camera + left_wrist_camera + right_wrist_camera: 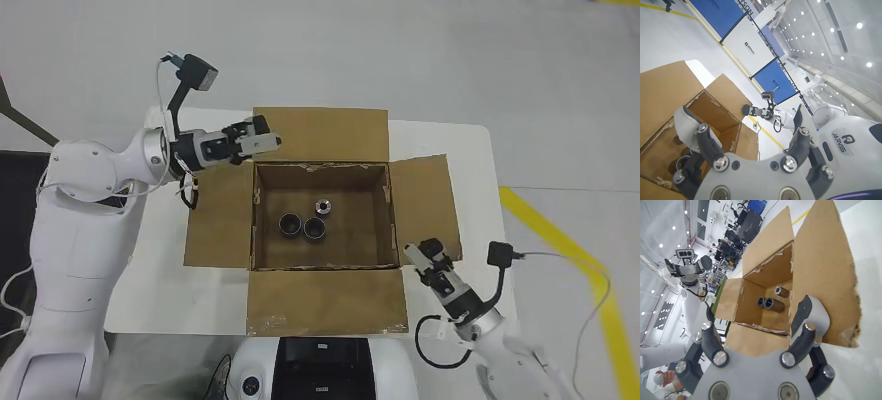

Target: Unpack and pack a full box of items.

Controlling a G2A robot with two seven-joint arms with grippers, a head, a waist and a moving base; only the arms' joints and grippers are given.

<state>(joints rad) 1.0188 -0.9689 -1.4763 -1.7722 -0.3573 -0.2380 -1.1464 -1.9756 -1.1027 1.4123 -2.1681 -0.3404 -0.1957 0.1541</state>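
Three items sit in the cardboard box [355, 242], on its floor, left of middle. A dark cylinder [290, 225] and a second dark cylinder [314, 228] are just beside each other, both hollow. A smaller silver-topped cylinder [322, 207] is close by on their far side. All three stand upright, long axis vertical, open ends up. The box sits mid-surface, open, with four flaps folded out flat: far flap [320, 130], near flap [325, 300], left flap [215, 215], right flap [425, 205]. The white surface [450, 145] shows around it. The left tool [268, 140] is at the box's far-left corner, above the flaps, fingers spread wide and gripping nothing. The right tool [422, 247] is at the near-right corner by the right flap's edge, fingers also spread and gripping nothing; cannot tell whether it touches the flap.
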